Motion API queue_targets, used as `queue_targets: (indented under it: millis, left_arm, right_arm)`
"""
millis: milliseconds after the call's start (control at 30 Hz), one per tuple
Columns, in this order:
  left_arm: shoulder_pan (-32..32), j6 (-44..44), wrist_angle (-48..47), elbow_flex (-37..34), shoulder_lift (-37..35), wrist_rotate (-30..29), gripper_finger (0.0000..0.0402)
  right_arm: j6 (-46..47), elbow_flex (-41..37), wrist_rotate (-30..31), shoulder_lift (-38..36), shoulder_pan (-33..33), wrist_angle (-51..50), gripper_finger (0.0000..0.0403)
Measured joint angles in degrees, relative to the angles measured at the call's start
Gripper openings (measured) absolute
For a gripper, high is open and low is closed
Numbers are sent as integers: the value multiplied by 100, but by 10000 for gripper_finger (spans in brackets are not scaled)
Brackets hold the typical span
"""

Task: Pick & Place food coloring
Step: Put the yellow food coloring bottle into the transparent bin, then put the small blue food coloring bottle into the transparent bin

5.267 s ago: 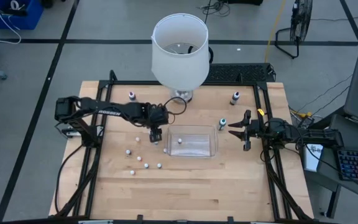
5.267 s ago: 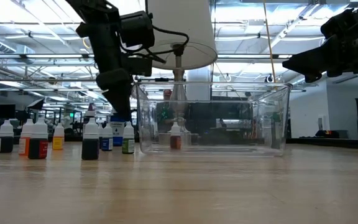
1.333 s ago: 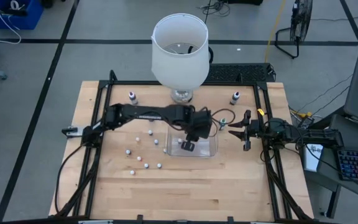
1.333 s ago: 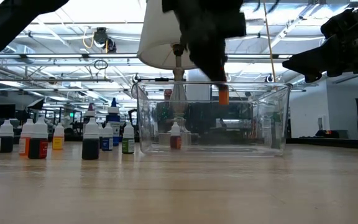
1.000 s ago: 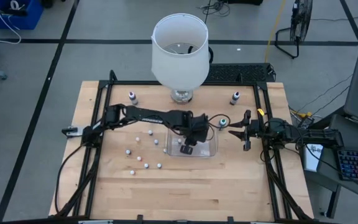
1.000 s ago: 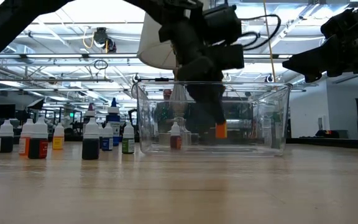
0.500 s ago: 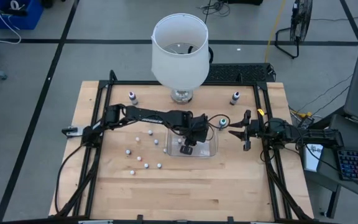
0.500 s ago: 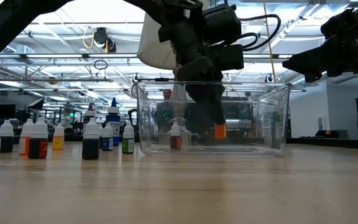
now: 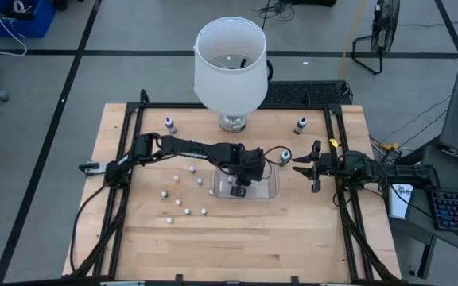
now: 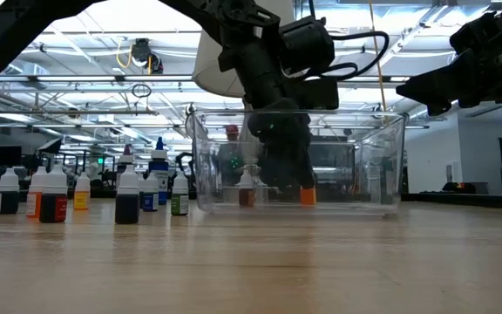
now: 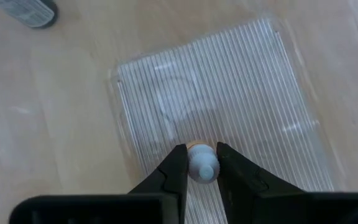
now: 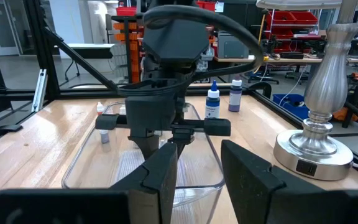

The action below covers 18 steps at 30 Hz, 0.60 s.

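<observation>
Where left fingers (image 11: 201, 169) close: orange bottle (image 10: 307, 195).

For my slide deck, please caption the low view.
Left hand lowers an orange bottle to the clear tub's floor, beside another bottle.

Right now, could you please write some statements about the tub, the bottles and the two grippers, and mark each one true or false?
1. The left gripper is down inside the clear tub, shut on the orange bottle. True.
2. The tub holds no other bottle. False: a small reddish bottle already stands inside it.
3. The right gripper is holding a bottle. False: it waits empty, beside the tub, with fingers apart.
4. Several bottles stand on the table outside the tub, on the left arm's side. True.
5. The lamp stands in the tub. False: it stands on the table behind the tub.
</observation>
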Motion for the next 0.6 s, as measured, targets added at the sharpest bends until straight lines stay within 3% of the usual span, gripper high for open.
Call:
queue_targets:
  millis: [267, 600]
  left_arm:
    - [-1, -6, -14, -2, 0, -9, 138]
    - [-27, -43, -161, -9, -369, -103, 135]
  right_arm:
    - [0, 0, 0, 0, 0, -2, 114]
    - [0, 1, -1, 0, 0, -3, 114]
